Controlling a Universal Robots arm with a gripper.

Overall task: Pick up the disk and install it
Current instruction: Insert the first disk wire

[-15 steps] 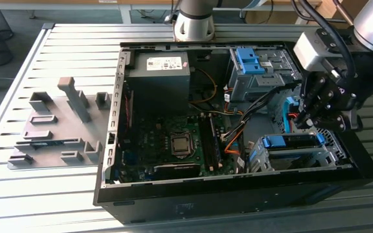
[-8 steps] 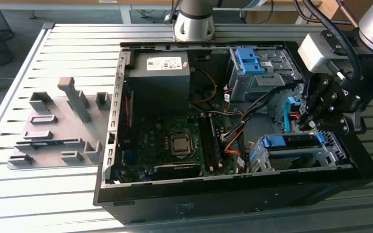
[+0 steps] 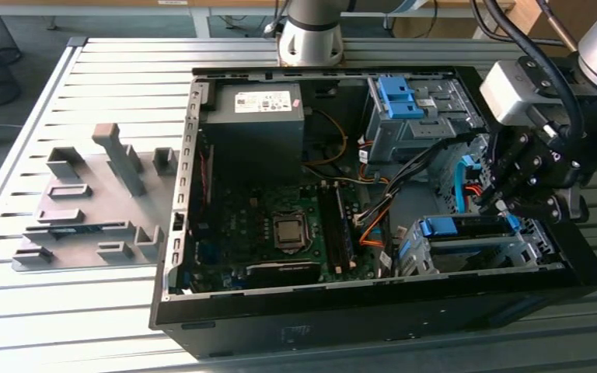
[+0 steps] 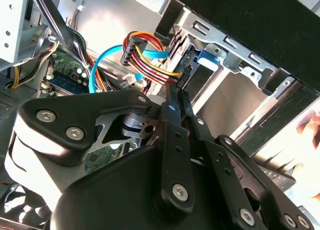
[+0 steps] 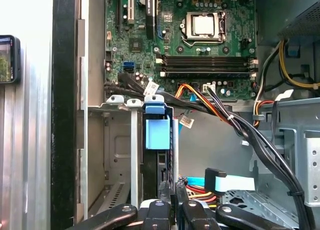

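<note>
Closed gripper seemingly pinches the blue-framed disk, edge-on in its bay.

Slatted metal table carrying an open black computer case, lying on its side. Beside the case, toward the exterior view's left and resting directly on the slats, a grey fixture plate with upright blocks.

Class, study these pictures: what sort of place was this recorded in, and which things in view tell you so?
Probably a robotics lab or test workshop. An opened computer case lies on a slatted metal table, a grey fixture plate beside it. The arm's claw is at the drive bay, where the disk sits.
</note>
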